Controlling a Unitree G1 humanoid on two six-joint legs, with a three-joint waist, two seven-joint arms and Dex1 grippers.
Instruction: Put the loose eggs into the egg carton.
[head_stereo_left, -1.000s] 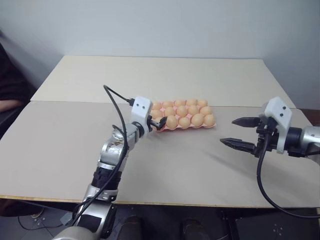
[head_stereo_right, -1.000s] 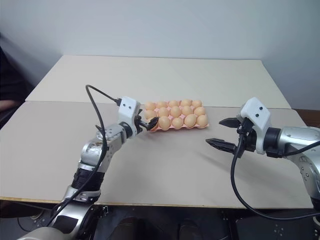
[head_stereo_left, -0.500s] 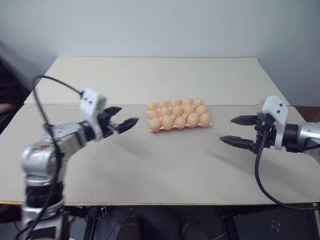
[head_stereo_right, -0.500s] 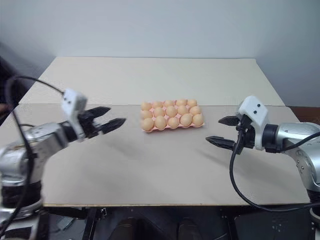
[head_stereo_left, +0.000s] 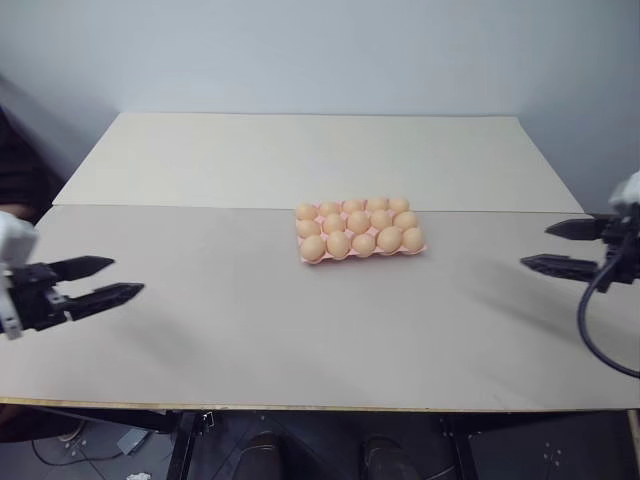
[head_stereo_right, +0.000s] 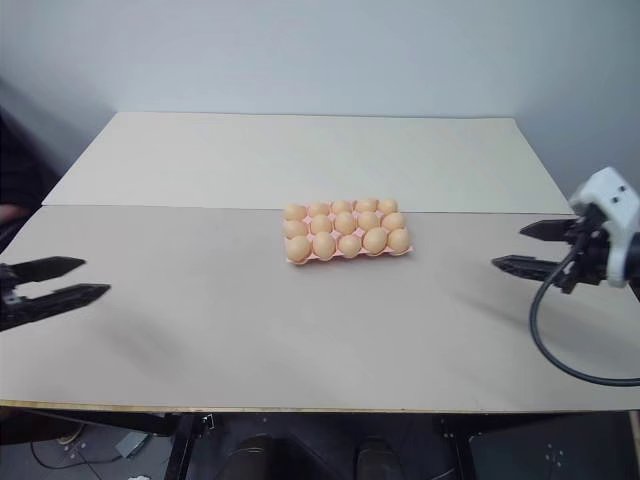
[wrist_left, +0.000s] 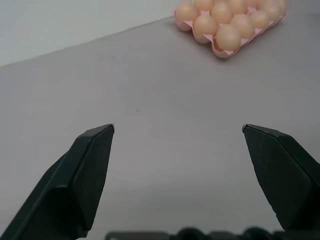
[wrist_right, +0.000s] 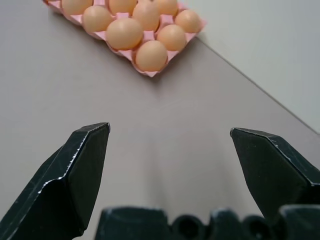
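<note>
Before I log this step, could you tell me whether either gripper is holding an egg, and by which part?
Nothing is held: the left gripper and right gripper are open and empty, well apart from the egg carton.

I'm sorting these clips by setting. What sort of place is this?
Probably a lab or test room, not a kitchen: two plain pale tables pushed together, a bare wall, cables on the floor, and just a pink egg carton between the open left gripper and right gripper.

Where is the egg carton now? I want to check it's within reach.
The egg carton sits mid-table, just in front of the tabletop seam, roughly midway between the left gripper and right gripper.
</note>
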